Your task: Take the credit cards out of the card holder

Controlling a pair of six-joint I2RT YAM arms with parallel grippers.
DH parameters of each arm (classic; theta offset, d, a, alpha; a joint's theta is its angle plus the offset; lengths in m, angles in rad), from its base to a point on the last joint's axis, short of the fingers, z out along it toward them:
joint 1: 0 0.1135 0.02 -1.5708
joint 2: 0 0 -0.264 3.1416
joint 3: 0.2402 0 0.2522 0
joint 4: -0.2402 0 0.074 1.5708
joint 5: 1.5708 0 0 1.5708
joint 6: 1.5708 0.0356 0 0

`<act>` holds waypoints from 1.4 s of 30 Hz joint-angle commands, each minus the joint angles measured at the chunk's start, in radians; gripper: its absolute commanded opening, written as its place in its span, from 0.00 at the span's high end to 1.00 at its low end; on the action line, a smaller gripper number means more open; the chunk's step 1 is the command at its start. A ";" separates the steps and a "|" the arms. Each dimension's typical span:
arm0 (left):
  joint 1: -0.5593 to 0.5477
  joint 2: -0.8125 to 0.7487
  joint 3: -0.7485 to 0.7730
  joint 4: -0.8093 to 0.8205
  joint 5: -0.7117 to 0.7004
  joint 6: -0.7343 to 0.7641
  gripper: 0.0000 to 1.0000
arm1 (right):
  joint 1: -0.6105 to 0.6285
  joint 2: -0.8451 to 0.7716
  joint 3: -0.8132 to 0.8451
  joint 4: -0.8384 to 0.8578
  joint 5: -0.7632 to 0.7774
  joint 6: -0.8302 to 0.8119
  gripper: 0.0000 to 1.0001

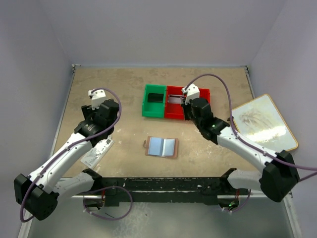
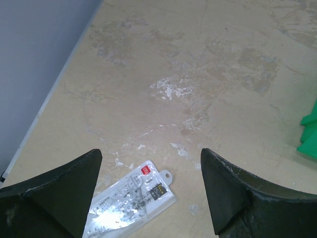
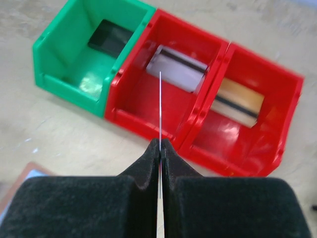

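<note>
Beige table [image 1: 124,89] is carrying the open card holder [image 1: 161,147], apparently empty. The right fingers [image 3: 143,168] are pinching a thin card [image 3: 160,99], probably the last, above the red bin [image 3: 133,99]. The left fingers [image 2: 64,183] are standing wide, holding nothing.

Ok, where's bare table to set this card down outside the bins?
Bare: the stretch between the card holder and the green bin and red bins, and the far strip behind them. Crowded: the left side, where a clear packet lies under the open left pincer, and the right, taken by the board.
</note>
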 commanded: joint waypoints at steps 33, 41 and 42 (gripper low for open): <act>0.003 -0.026 -0.015 0.023 0.067 0.050 0.23 | -0.126 0.624 0.453 -0.042 -0.243 -1.047 1.00; 0.003 -0.033 -0.017 0.020 0.046 0.046 0.23 | -0.168 0.737 0.538 -0.048 -0.159 -1.070 1.00; 0.003 -0.033 -0.017 0.020 0.045 0.046 0.23 | -0.171 0.752 0.554 -0.060 -0.159 -1.071 1.00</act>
